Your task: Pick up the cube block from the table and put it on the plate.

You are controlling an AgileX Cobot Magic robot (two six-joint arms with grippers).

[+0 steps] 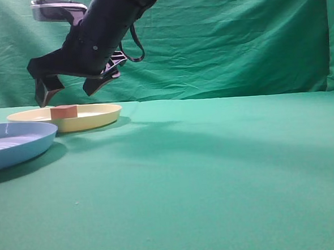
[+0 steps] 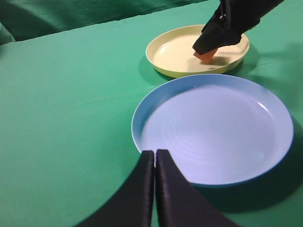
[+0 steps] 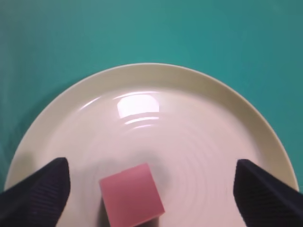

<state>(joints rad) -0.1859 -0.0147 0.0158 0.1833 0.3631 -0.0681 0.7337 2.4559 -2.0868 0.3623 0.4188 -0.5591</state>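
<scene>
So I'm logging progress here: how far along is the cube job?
Nearly done. The small reddish-brown cube block already sits on the wide pale yellow plate, with nothing gripping it. The right hand is open, its fingers wide on either side of the cube, above the plate in the exterior view. What seems left is pulling that arm away. The left hand is shut, near the light blue plate.
</scene>
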